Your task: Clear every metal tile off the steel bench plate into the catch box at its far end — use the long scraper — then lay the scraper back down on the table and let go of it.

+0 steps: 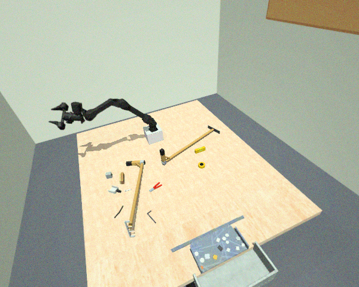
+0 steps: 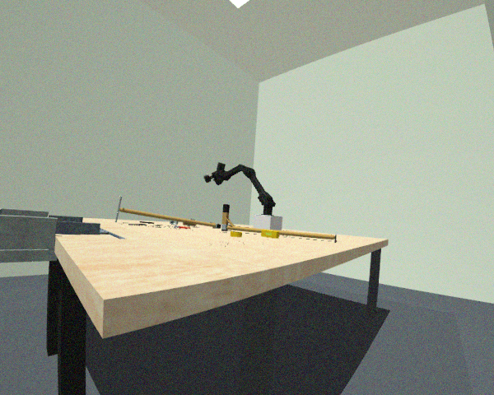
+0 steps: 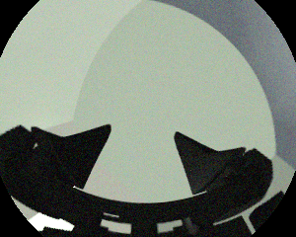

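Observation:
My gripper (image 1: pixel 50 115) (image 2: pixel 206 178) (image 3: pixel 143 132) is open and empty, high above the table's left back side, away from both long tools. One long wooden tool (image 1: pixel 190 144) (image 2: pixel 306 234) with a flat black blade lies at the right of the robot base; its black-capped grip stands up. Another long wooden tool (image 1: pixel 136 194) (image 2: pixel 166 217) with a grey, toothed-looking head lies to the left. Several white tiles (image 1: pixel 207 256), an orange tile (image 1: pixel 215 256) and a dark tile (image 1: pixel 220 247) lie on the steel plate (image 1: pixel 204 244). The catch box (image 1: pixel 235 270) (image 2: pixel 19 231) adjoins its far end.
A grey strip (image 1: pixel 179 246) runs along the plate's near edge. Red pliers (image 1: pixel 157 186), a hex key (image 1: pixel 151 217), a wooden block (image 1: pixel 121 178) and a grey cube (image 1: pixel 109 174) lie around the left tool. A yellow block (image 1: pixel 200 150) and yellow ring (image 1: pixel 201 167) lie near the right tool.

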`<state>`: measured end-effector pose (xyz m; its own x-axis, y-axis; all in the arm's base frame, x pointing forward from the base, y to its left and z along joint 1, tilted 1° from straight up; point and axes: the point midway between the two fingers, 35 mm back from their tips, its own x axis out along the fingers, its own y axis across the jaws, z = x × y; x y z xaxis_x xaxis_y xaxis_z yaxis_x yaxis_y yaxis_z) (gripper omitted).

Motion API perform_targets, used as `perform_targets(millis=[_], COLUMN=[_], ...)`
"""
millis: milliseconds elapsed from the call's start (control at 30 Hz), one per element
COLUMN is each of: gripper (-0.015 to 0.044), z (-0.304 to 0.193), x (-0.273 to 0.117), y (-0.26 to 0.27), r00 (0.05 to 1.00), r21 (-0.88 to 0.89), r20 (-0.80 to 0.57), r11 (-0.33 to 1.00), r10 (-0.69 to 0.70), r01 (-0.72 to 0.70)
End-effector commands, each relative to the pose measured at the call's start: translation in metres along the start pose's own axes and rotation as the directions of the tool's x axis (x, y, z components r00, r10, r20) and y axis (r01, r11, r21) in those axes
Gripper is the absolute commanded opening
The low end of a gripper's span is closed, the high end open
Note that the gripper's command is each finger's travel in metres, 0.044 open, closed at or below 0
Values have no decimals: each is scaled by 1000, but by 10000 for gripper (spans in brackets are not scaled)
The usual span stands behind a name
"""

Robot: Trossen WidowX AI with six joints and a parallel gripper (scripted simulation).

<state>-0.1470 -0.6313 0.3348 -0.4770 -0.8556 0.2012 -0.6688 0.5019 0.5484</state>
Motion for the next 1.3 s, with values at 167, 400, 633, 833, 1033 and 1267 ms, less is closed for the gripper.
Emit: perform_targets(millis=[167, 400, 633, 833, 1033, 1267], gripper=[440, 414, 230, 72, 0, 0], z=[42, 42, 26, 11, -3, -16], x=[22, 22, 15, 7, -2, -12], y=[17, 17, -7, -29, -51, -73], r00=[996, 996, 999, 1000, 998, 993], r21=[146, 148, 117, 86, 53, 6], r20=[28, 28, 10, -7, -24, -32], r11=[985, 985, 992, 996, 997, 993], r10=[89, 89, 37, -13, -63, -114], r01=[-92, -92, -38, 14, 64, 115])
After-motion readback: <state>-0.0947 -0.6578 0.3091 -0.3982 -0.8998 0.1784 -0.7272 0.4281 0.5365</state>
